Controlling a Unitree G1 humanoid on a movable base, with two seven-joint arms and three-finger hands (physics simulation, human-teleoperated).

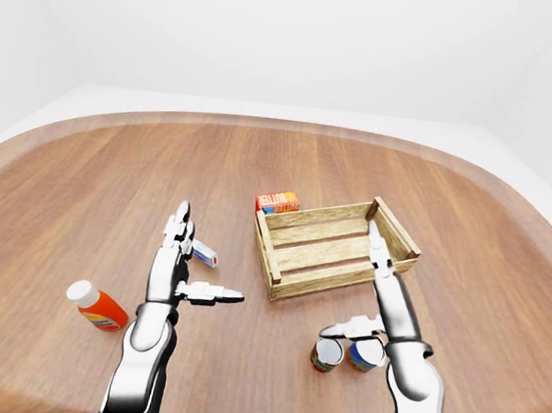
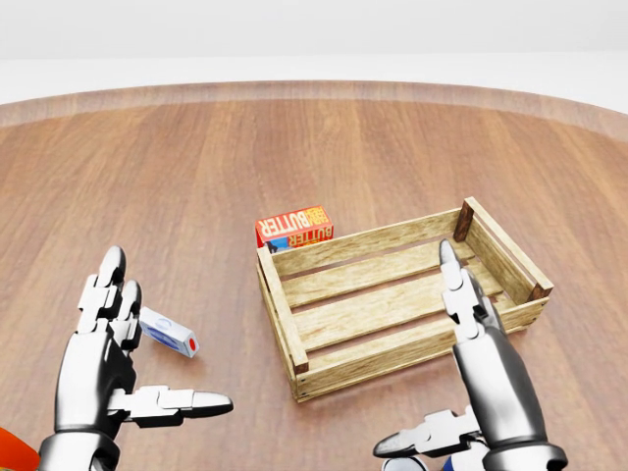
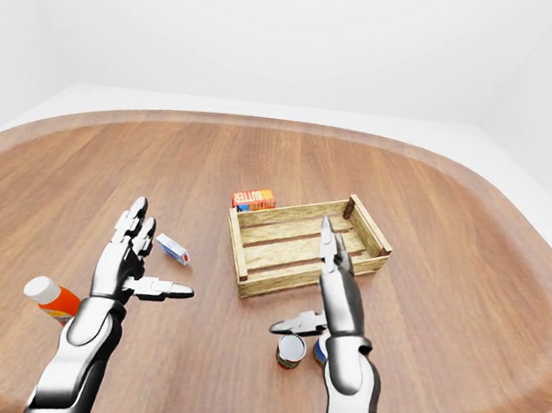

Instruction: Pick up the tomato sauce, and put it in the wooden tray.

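Wood: the wooden tray [image 2: 280, 309] is sitting as a slatted, pale crate with rough plank walls and an empty floor; the table [image 2: 196, 177] under it is showing a smooth, reddish grain
Tomato sauce [image 1: 326, 355]: I am taking this to be the short round can with the red and green label, standing upright below the middle of the tray's near edge in the left-eye view, touching or almost touching a second can [image 1: 367, 355] with a blue and white label
Right hand [image 1: 394, 312]: it is hovering above both cans, between them and the tray, with its fingers [image 2: 453, 280] spread straight and apart, holding nothing
Left hand [image 1: 169, 274]: it is hanging well to the left of the tray, thumb stuck out sideways, fingers apart and empty
Step in hand: reaching for the can; the hand is needing to drop lower and curl around the smooth metal cylinder from the side, keeping clear of the neighbouring can so it is not getting knocked over
Risk: the rounded, slick wall is likely giving little grip, so a centred squeeze is mattering
Other things: a red butter box [image 2: 294, 226] is leaning against the tray's far-left corner, a small white box [image 2: 169, 332] is lying left of the tray, and an orange bottle [image 1: 97, 307] with a white cap is lying farther left
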